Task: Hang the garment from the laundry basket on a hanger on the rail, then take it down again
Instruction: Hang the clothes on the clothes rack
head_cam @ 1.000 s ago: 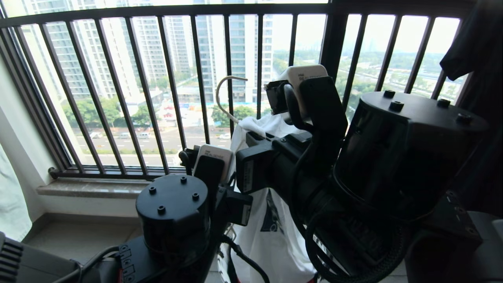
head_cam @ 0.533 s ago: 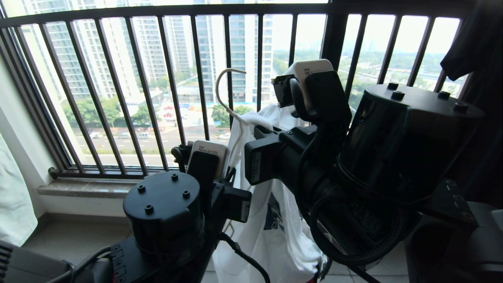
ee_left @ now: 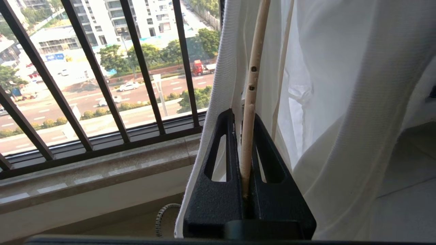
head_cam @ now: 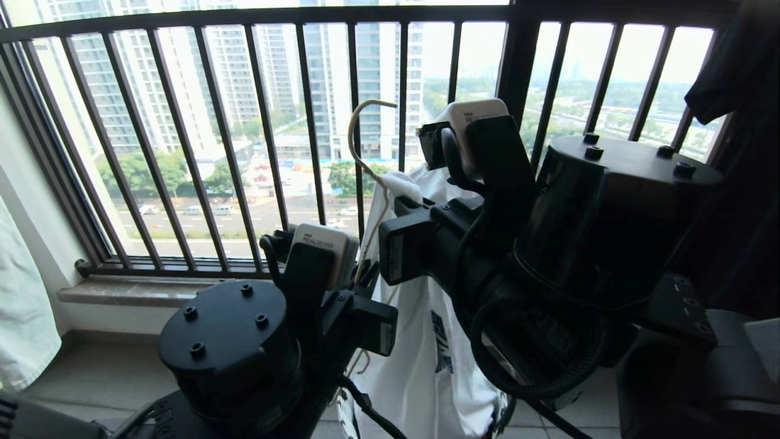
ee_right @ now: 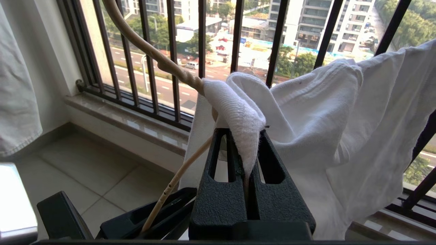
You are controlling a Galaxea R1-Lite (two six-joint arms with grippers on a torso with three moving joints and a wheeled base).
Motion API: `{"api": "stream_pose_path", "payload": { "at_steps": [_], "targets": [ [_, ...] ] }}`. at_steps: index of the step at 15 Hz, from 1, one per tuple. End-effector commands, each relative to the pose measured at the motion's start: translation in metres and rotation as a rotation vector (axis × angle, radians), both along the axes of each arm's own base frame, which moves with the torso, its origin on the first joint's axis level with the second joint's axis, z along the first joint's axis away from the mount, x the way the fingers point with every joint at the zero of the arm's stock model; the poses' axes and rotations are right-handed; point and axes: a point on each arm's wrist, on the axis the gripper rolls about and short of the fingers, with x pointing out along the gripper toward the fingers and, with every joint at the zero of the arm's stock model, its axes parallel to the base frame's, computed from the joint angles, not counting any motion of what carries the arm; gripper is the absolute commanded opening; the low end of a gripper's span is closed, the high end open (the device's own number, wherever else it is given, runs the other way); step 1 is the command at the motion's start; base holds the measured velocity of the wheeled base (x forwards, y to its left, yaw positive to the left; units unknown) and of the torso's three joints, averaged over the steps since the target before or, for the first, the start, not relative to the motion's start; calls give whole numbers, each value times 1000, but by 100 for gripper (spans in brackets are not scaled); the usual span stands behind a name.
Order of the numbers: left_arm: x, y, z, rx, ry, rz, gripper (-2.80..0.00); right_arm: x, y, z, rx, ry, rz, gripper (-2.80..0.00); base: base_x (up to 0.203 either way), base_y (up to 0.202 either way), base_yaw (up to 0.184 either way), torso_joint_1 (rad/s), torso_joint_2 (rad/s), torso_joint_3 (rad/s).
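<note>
Before a barred window point(head_cam: 201, 140) overlooking city towers, the left gripper point(ee_left: 246, 136) is clamped on the thin cream rod of the hanger point(ee_left: 251, 85), while the right gripper point(ee_right: 246, 149) pinches a ribbed fold of the garment point(ee_right: 323, 112) near its collar. The white T-shirt hangs between the two arms at the centre of the scene, its blue graphic facing the robot, with the hanger's curved hook rising above the cloth against the bars.
</note>
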Motion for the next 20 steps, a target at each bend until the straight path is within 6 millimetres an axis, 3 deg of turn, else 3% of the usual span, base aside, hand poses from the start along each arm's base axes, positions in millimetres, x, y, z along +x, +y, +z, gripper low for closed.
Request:
{"api": "stream_pose_path", "payload": {
  "at_steps": [1, 7, 8, 14, 20],
  "targets": [
    [-1, 0, -1, 2, 0, 1, -280, 1, 2, -1, 0, 0, -1, -280, 0, 0, 0, 0, 0, 0],
    [0, -1, 1, -9, -6, 4, -280, 0, 1, -3, -20, -2, -2, -280, 0, 0, 0, 0, 0, 0],
    [0, -1, 2, -19, -13, 4, -280, 0, 1, -3, -22, -3, -3, 0, 0, 0, 0, 0, 0, 0],
    [1, 3, 14, -68, -53, 15, -280, 0, -1, -1, -15, -7, -6, 0, 0, 0, 0, 0, 0, 0],
    [13, 23, 30, -92, -99, 94, -280, -12, -18, 20, 3, -50, -8, 0, 0, 0, 0, 0, 0, 0]
  ]
}}
